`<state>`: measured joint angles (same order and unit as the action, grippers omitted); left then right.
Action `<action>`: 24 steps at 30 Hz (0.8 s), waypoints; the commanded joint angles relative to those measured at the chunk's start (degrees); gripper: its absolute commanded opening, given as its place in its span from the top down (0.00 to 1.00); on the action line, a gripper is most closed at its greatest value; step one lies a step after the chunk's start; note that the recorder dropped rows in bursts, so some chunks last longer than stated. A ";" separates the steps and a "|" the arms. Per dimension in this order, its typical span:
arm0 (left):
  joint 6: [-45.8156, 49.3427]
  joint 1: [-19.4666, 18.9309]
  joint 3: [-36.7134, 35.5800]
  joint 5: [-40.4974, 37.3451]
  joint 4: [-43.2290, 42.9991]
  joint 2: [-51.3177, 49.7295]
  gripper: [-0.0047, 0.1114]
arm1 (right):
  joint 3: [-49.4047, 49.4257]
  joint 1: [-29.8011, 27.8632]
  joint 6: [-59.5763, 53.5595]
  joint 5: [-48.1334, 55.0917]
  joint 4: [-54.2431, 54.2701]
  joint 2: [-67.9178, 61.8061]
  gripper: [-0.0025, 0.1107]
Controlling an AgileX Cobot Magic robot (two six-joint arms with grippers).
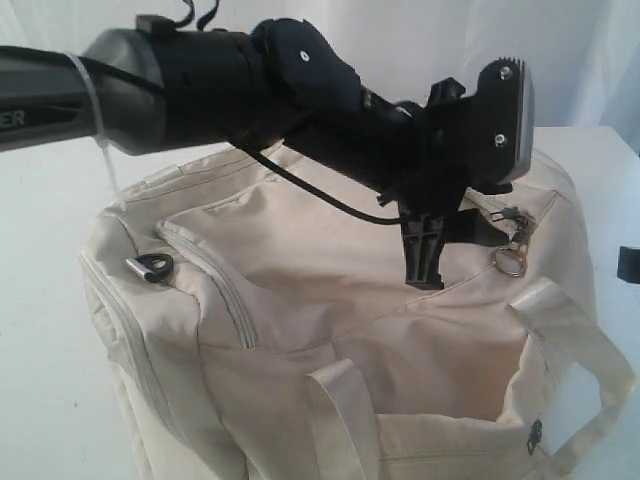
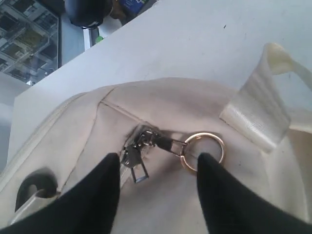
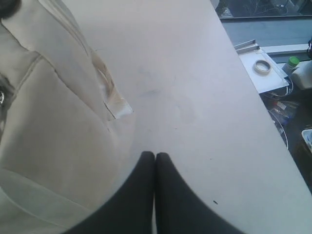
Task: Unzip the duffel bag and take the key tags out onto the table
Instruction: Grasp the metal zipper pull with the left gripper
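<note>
Left wrist view: left gripper [image 2: 158, 162] spread astride dark metal zipper pulls [image 2: 140, 148] on cream fabric duffel bag [image 2: 161, 102]; right gripper [image 3: 155, 157] pressed together. Risk: closure pinches fabric, not pull.

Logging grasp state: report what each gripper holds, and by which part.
Nothing is held. The left gripper is open around the zipper pull on the duffel bag; the right gripper is shut, empty, over the table.
</note>
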<state>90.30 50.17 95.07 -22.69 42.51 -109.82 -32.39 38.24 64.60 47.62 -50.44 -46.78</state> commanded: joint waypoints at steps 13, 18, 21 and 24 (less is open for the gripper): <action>0.83 1.89 0.39 13.60 5.03 -3.90 0.60 | 0.43 -0.06 0.71 0.49 -0.65 0.51 0.98; 1.41 1.89 0.39 11.17 5.59 -4.53 0.60 | 0.43 -0.06 0.71 0.49 -0.65 0.51 0.98; 4.12 1.89 0.39 10.56 5.34 -5.47 0.60 | 0.43 -0.06 0.71 0.35 -0.65 0.51 0.98; 7.62 1.89 0.39 10.66 5.34 -6.01 0.60 | 0.43 -0.06 0.71 0.36 -0.54 0.51 0.98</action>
<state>95.12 51.79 95.07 -10.97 46.76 -115.42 -32.39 38.24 64.93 47.91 -50.44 -46.78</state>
